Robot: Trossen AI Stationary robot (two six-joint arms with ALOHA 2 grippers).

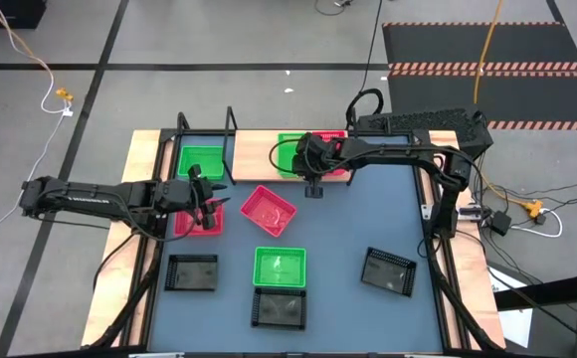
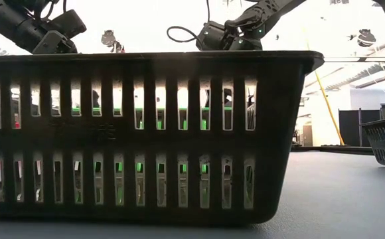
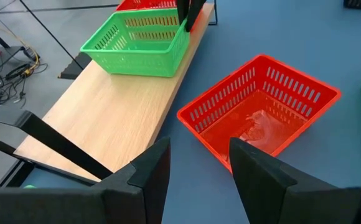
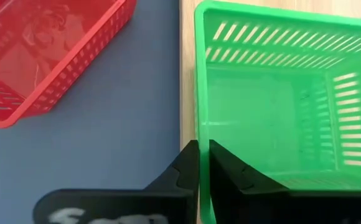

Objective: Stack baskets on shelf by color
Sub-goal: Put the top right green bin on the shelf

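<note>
Pinching the near rim of a green basket (image 4: 280,106) on the wooden shelf (image 1: 254,151), right claw (image 4: 203,163) has fingers together on the wall; left claw (image 3: 196,168) spread apart, empty, hovering beside a red basket (image 3: 261,112) on the blue surface (image 1: 348,229).

A yellow cable (image 1: 489,45) crosses the hazard-striped black floor mat (image 1: 487,60) beyond the table.

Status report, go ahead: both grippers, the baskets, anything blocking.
Right gripper shut on rim of green plastic mesh basket on wooden shelf. Left gripper open, over the table's left side. Tilted pink-red mesh basket beside shelf; not blocking.
</note>
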